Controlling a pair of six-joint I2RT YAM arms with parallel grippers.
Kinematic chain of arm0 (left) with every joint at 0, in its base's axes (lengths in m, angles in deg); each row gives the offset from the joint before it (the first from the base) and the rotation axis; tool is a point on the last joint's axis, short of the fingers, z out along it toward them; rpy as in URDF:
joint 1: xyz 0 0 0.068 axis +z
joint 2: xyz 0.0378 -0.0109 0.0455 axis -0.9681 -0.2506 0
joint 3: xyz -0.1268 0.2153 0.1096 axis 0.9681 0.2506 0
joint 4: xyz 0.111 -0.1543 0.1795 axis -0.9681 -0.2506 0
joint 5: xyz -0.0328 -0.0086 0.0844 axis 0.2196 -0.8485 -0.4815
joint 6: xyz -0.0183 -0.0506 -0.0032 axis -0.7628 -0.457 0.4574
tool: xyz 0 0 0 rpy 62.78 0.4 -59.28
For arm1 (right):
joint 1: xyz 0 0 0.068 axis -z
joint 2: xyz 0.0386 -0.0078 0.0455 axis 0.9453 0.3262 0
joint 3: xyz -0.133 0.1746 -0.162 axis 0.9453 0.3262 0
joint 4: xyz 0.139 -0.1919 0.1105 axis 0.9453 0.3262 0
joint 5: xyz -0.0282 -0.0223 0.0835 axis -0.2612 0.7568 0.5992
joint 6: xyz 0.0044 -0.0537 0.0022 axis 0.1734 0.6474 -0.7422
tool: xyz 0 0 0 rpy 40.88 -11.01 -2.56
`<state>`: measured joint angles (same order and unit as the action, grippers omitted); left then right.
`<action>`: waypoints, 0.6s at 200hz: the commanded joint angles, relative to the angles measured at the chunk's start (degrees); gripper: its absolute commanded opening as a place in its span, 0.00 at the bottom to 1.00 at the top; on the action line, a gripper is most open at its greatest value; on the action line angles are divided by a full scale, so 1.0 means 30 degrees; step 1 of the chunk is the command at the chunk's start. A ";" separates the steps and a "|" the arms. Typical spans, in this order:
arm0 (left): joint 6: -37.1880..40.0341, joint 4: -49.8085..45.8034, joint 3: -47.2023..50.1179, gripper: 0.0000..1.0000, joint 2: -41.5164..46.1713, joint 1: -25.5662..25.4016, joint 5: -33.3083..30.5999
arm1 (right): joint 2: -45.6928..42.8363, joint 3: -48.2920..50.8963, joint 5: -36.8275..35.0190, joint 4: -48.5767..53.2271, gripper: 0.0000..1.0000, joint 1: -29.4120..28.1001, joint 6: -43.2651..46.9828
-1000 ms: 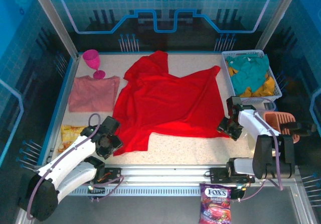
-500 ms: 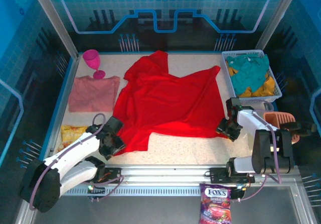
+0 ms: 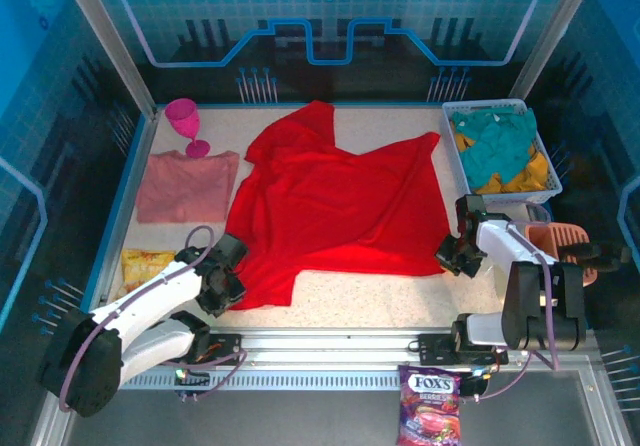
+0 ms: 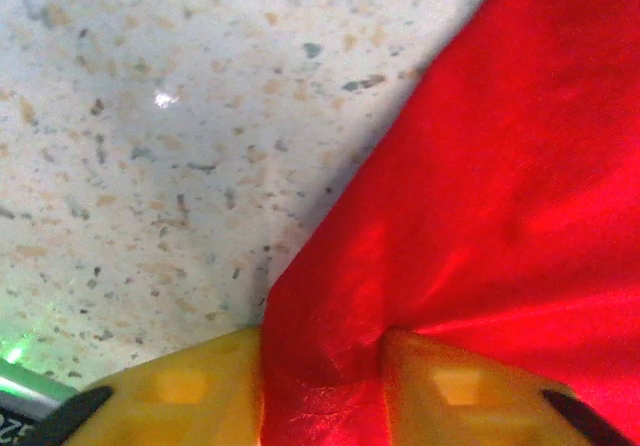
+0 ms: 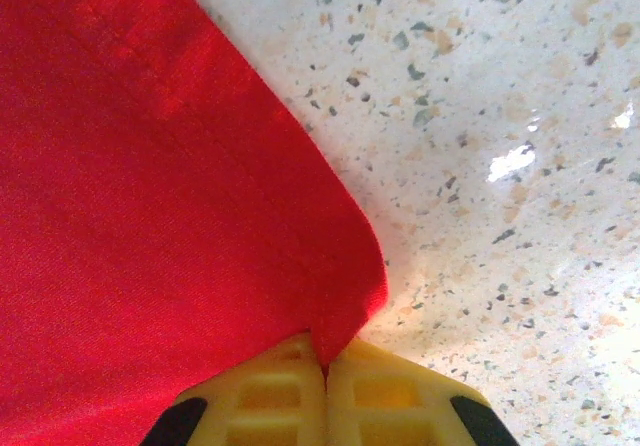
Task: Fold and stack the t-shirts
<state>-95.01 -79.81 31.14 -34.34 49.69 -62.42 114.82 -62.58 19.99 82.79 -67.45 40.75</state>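
A large bright red t-shirt (image 3: 335,201) lies spread and rumpled across the middle of the table. My left gripper (image 3: 228,284) is at its near left corner, and its yellow fingers (image 4: 180,391) are closing on a bunched fold of the red cloth (image 4: 330,366). At the shirt's near right corner my right gripper (image 3: 452,258) has its yellow fingers (image 5: 385,396) shut on the hem's corner (image 5: 345,311). A folded salmon-pink t-shirt (image 3: 186,186) lies flat at the left.
A pink goblet (image 3: 186,124) stands at the back left. At the right stands a white basket (image 3: 456,158) holding teal and yellow clothes. A yellow snack bag (image 3: 142,264) lies near the left arm, an orange-brown scoop (image 3: 556,240) at the right edge.
The right gripper has shut on the red shirt's near right corner; the left is still closing at the near left one. The left gripper lowered a little; the right one stayed at its corner.
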 commanded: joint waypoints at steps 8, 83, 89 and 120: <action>-0.0056 0.2885 0.0551 0.05 -0.0549 -0.0457 0.1571 | -0.0311 -0.0168 -0.0048 0.0634 0.00 0.0281 0.0706; -0.2912 0.0169 0.0347 0.03 0.3316 -0.3559 0.0013 | -0.1995 -0.0619 -0.0139 0.1683 0.00 0.0166 0.1264; -0.2618 0.0175 0.0237 0.03 0.3260 -0.3298 -0.0023 | -0.2025 -0.0602 -0.0153 0.1703 0.00 0.0147 0.1267; -0.1431 0.1130 -0.0506 0.00 0.2274 -0.2621 0.0903 | -0.2181 -0.0949 0.1020 0.1941 0.00 0.0119 0.1778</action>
<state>-101.24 -78.10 31.32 -25.78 40.88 -61.65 109.62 -63.67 19.99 86.60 -67.41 44.18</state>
